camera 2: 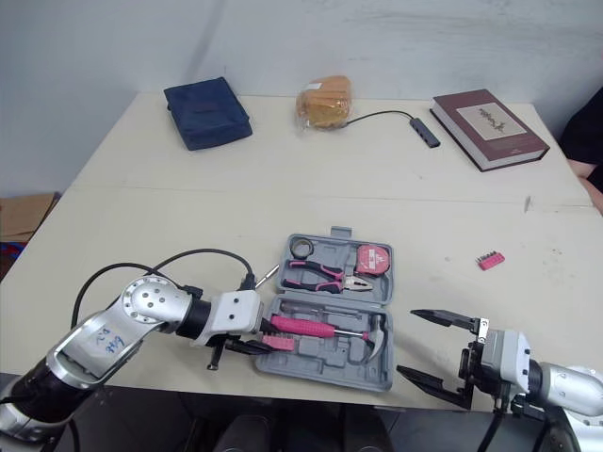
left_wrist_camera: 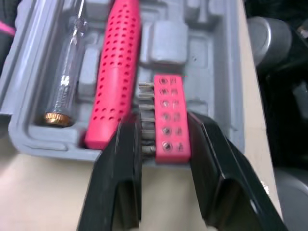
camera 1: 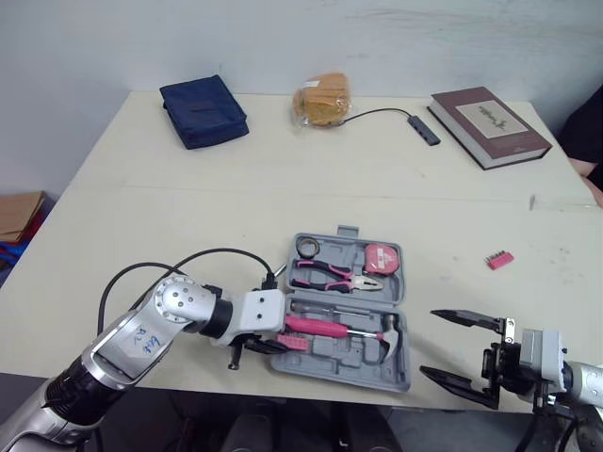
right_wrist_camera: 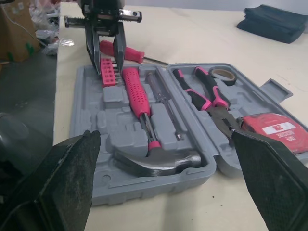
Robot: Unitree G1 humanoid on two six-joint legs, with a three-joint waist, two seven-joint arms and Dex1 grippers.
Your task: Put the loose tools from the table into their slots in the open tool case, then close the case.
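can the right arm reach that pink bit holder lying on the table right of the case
Probably yes: the right claw is open, and the loose bit holder lies on bare table beyond it, with nothing between them.

A broad, pale cream worktop (camera 1: 283, 160) fills the scene, evenly and softly lit with only faint shadows. A thin seam (camera 1: 188, 188) crosses it from left to right, beyond the middle. Behind its far edge rises a plain, whitish-grey wall (camera 1: 283, 38). Off the left edge, lower down, sits a brown cardboard box (camera 1: 19, 215). Beside the near edge lies dark grey floor (right_wrist_camera: 29, 96).
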